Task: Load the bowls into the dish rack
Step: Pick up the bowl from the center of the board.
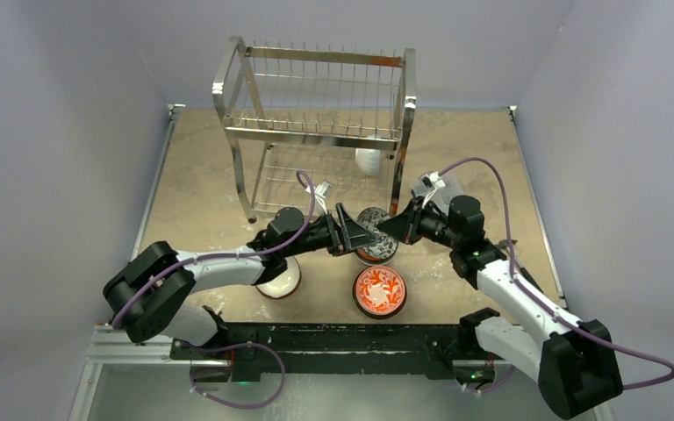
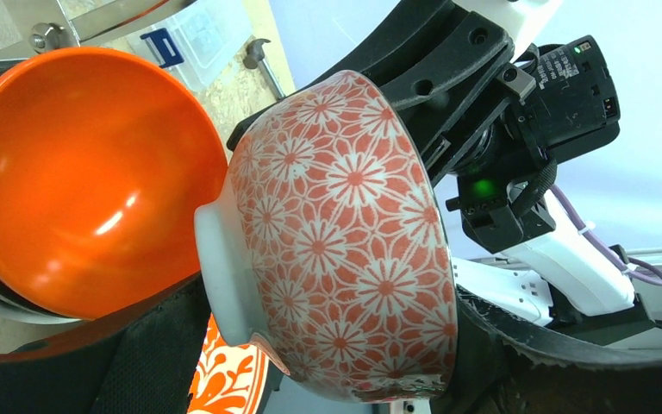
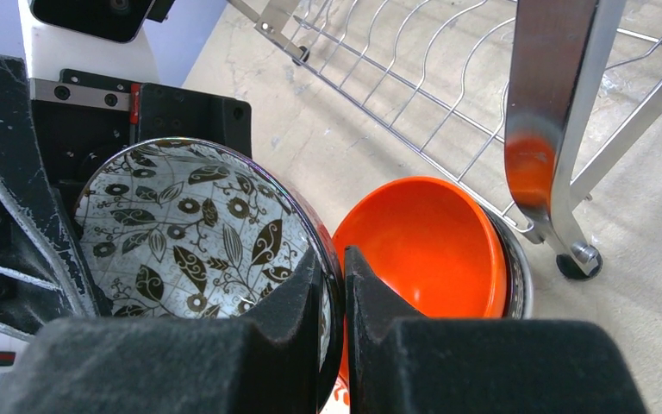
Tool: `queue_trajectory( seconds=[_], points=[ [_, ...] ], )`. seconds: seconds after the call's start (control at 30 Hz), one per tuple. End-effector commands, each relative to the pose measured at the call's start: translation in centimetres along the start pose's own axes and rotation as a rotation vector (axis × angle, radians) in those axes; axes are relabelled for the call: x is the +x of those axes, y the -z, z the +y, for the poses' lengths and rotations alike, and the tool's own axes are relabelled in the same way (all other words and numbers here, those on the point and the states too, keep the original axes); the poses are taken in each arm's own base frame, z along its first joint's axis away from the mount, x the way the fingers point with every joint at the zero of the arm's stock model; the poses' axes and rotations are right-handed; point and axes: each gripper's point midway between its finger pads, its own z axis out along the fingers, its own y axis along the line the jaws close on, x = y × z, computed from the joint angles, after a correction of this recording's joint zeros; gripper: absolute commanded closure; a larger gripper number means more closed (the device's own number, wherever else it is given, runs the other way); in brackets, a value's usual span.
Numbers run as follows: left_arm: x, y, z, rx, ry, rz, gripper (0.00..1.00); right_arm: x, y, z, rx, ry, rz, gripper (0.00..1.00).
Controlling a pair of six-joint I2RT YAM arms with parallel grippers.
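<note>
A bowl (image 2: 345, 233), red-and-white floral outside and grey-black leaf-patterned inside (image 3: 190, 233), hangs on its side above the table, in front of the dish rack (image 1: 311, 138). My left gripper (image 1: 357, 230) spans it from foot to rim, still closing on it. My right gripper (image 3: 343, 276) is shut on its rim, one finger inside and one outside. Just below stands a glossy orange bowl (image 3: 431, 246) nested in a grey-rimmed bowl (image 1: 377, 254). A white bowl (image 1: 369, 160) sits on the rack's lower shelf.
A red-and-white patterned bowl (image 1: 379, 290) rests on the table near the front. A white bowl with a brown rim (image 1: 283, 279) lies under my left arm. The rack's leg (image 3: 547, 103) stands close to the orange bowl. A clear plastic box (image 2: 194, 39) lies beyond.
</note>
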Motion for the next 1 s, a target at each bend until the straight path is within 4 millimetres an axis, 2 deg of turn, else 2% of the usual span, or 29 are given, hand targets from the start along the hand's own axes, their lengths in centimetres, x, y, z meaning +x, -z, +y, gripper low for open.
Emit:
queue_trajectory(
  seconds=[0.0,0.17,0.27,0.37,0.53,0.63,0.7,0.73,0.83,0.93,0.97],
  points=[
    [0.1,0.0,-0.6,0.065,0.031,-0.017,0.22,-1.6,0.1,1.4,-0.044,0.050,-0.045,1.00],
    [0.4,-0.1,-0.5,0.099,0.063,-0.014,0.33,-1.4,-0.1,1.2,-0.044,0.049,-0.033,1.00],
    [0.5,-0.2,-0.3,0.097,0.072,-0.009,0.49,-1.7,-0.1,1.4,-0.048,0.060,-0.039,0.99],
    [0.4,-0.3,-0.1,0.092,0.072,-0.009,0.61,-1.8,-0.1,1.3,-0.041,0.066,-0.041,0.93],
    [0.5,-0.5,0.6,0.057,0.056,-0.001,0.71,-1.9,-0.2,1.3,-0.041,0.073,-0.038,0.82],
    [0.5,-0.3,0.9,0.045,0.052,-0.007,0.73,-2.0,-0.1,1.4,-0.042,0.069,-0.038,0.79],
    [0.5,-0.3,0.9,0.046,0.045,-0.011,0.70,-2.0,0.0,1.6,-0.048,0.070,-0.044,0.79],
    [0.5,-0.2,0.9,0.045,0.043,-0.013,0.65,-2.0,0.0,1.7,-0.055,0.072,-0.045,0.82],
    [0.3,-0.2,0.9,0.042,0.045,-0.021,0.39,-1.9,0.0,1.8,-0.061,0.067,-0.045,0.90],
    [-0.1,-0.2,0.8,0.038,0.056,-0.046,0.20,-1.9,0.0,1.6,-0.049,0.068,-0.042,0.94],
    [-0.2,-0.2,0.8,0.038,0.059,-0.050,0.19,-1.8,0.0,1.5,-0.047,0.069,-0.040,0.94]
  ],
)
